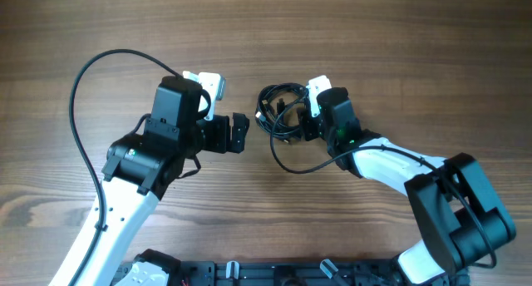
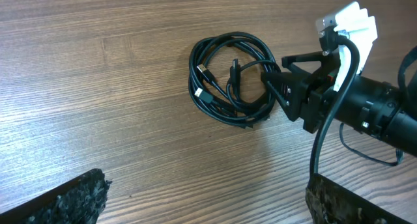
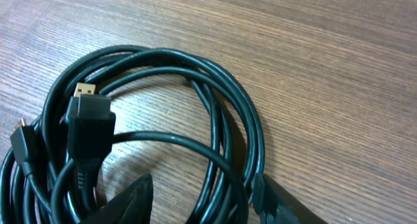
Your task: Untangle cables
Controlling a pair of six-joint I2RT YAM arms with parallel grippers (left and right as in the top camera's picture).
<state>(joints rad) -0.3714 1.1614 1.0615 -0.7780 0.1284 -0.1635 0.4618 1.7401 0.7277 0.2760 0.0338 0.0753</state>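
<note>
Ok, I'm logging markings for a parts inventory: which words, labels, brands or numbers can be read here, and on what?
None can be read.
The cables and their plugs show no print or logo.
The white housing carries no visible label.
The table bears no writing.
The green light on the right arm is a lamp, not a sign.

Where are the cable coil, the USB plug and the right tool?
cable coil (image 2: 221,109), left wrist view, lower-left bundle of strands.
USB plug (image 3: 88,129), right wrist view, black plug body.
right tool (image 2: 273,88), left wrist view, midway between its fingertips.
</note>
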